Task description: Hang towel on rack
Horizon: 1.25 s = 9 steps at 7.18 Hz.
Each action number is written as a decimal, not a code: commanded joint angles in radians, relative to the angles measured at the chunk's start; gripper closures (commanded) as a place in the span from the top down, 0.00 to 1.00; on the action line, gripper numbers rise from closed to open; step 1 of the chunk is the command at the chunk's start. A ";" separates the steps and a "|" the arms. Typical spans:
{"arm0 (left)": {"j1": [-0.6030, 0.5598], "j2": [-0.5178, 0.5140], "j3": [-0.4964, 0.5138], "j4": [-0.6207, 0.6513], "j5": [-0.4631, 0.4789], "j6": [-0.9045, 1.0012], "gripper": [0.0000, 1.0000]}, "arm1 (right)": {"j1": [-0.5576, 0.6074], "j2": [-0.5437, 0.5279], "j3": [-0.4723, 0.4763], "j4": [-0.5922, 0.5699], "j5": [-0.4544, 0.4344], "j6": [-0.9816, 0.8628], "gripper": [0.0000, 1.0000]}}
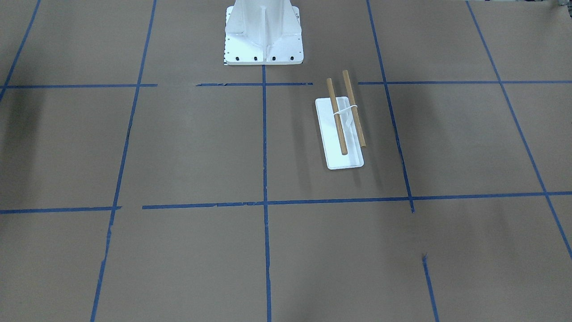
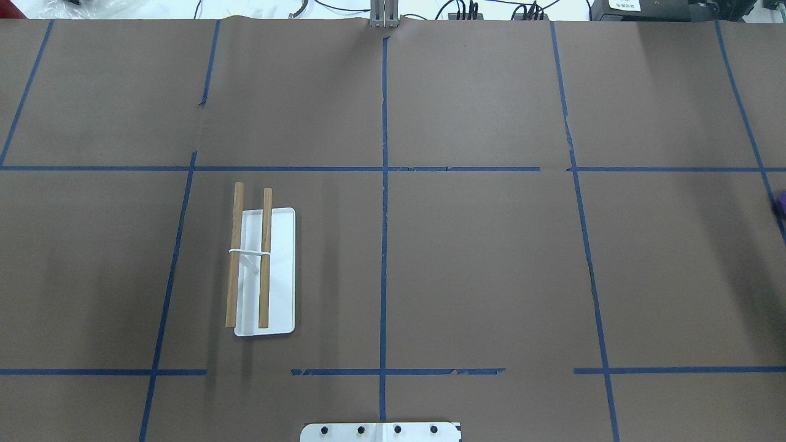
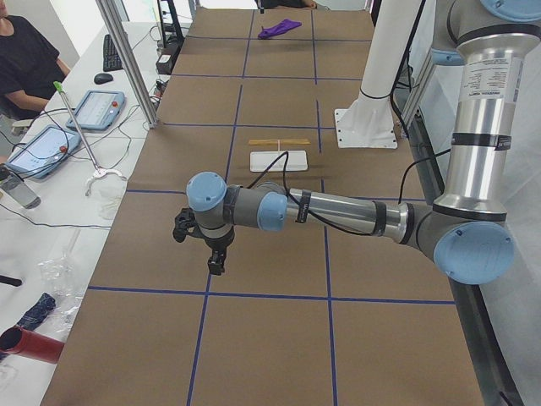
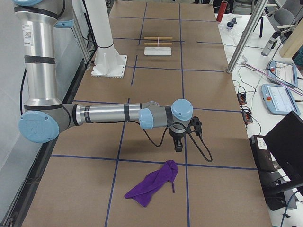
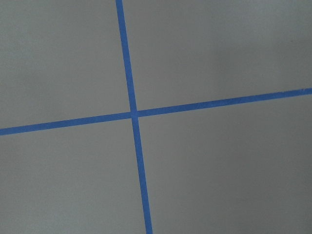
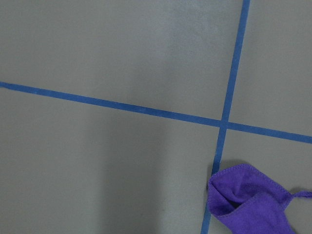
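Note:
The rack (image 1: pixel 338 120) stands on the robot's left half of the table (image 2: pixel 264 288): two wooden dowels joined by a white bracket over a white tray. It also shows far off in the side views (image 3: pixel 279 142) (image 4: pixel 157 44). The purple towel (image 4: pixel 151 184) lies crumpled near the table's right end, apart from the rack; the right wrist view shows its corner (image 6: pixel 251 202). My right gripper (image 4: pixel 178 145) hangs well above the table, a little short of the towel. My left gripper (image 3: pixel 217 262) hangs over bare table near the left end. I cannot tell whether either is open.
The white robot pedestal (image 1: pixel 263 40) is bolted at the table's near-robot edge. Blue tape lines grid the brown table. Metal posts (image 3: pixel 127 59) (image 4: pixel 244 38), tablets (image 3: pixel 93 108) and cables stand on the operators' side. A person (image 3: pixel 25 59) sits there.

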 commanded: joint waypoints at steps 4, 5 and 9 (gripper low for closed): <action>0.009 -0.027 -0.045 -0.001 -0.004 -0.003 1.00 | -0.005 -0.004 0.008 0.012 -0.045 0.028 1.00; 0.009 -0.024 -0.049 -0.018 -0.007 0.002 1.00 | -0.022 -0.003 0.008 0.011 -0.045 0.028 1.00; 0.011 -0.018 -0.034 -0.053 -0.122 -0.004 1.00 | -0.065 -0.007 0.001 0.016 -0.042 0.074 1.00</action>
